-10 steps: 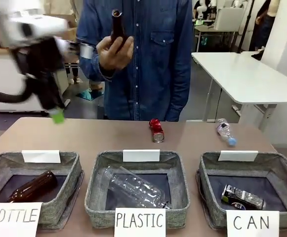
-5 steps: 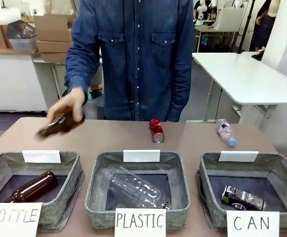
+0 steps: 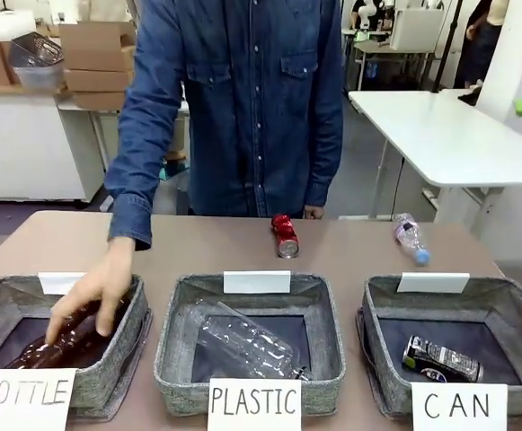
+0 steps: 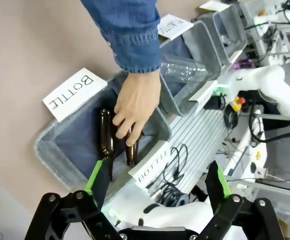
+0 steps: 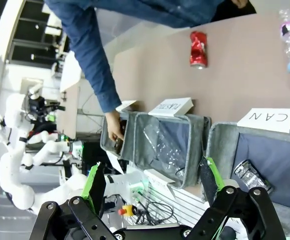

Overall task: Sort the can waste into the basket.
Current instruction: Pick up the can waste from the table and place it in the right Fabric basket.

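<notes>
Red can (image 3: 285, 235) on tbl (image 3: 207, 251), outside basket (image 3: 503, 305)

The person's hand (image 3: 94, 301) has lowered the brown bottle (image 3: 58, 344) — now inside the BOTTLE bin (image 3: 108, 382)

Signs fronting the grey bins (image 3: 331, 361) read BOTTLE (image 3: 22, 395), PLASTIC (image 3: 254, 401), CAN (image 3: 459, 406) — the silver can's (image 3: 442, 359) print seems illegible.

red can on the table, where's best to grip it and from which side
Probably the middle of the red can, from straight above. It lies on its side on the table with one end facing the robot, so closing across its narrow dented body looks steadiest.
</notes>
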